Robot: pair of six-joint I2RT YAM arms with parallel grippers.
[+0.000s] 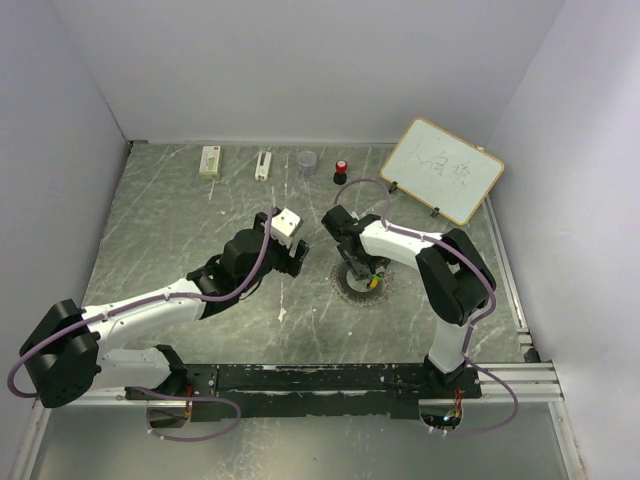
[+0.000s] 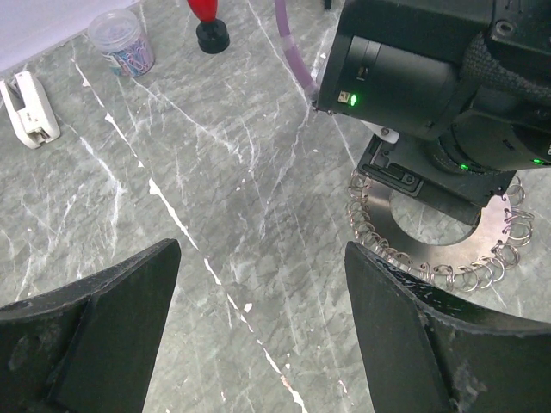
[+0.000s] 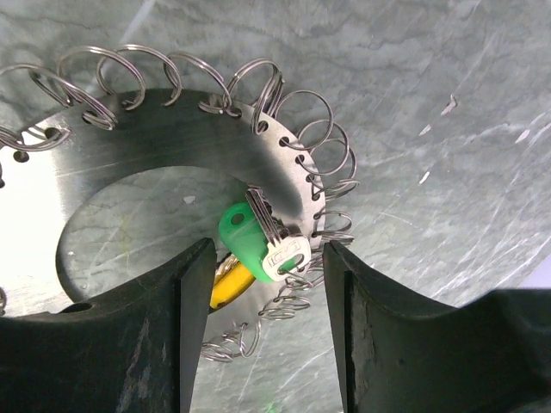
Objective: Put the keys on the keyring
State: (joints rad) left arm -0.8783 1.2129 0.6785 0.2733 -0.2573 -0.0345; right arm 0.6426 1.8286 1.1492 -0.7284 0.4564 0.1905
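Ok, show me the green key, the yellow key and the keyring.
green key (image 3: 244,245): right wrist view, its plastic head.
yellow key (image 3: 228,286): right wrist view, its visible yellow part.
keyring (image 3: 172,138): right wrist view, its flat band.

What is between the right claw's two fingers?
The green key, resting on the rim of the keyring, with the yellow key tucked beside it. The right wrist view shows this.

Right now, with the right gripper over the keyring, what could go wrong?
The green key sits inside the open right gripper, close to both fingers; lifting carelessly may nudge it or the yellow key off the keyring.
Beside the fingers, small wire loops crowd the rim; one may snag and drag the ring.
The left gripper hovers open, apart from the ring, so nothing steadies it.
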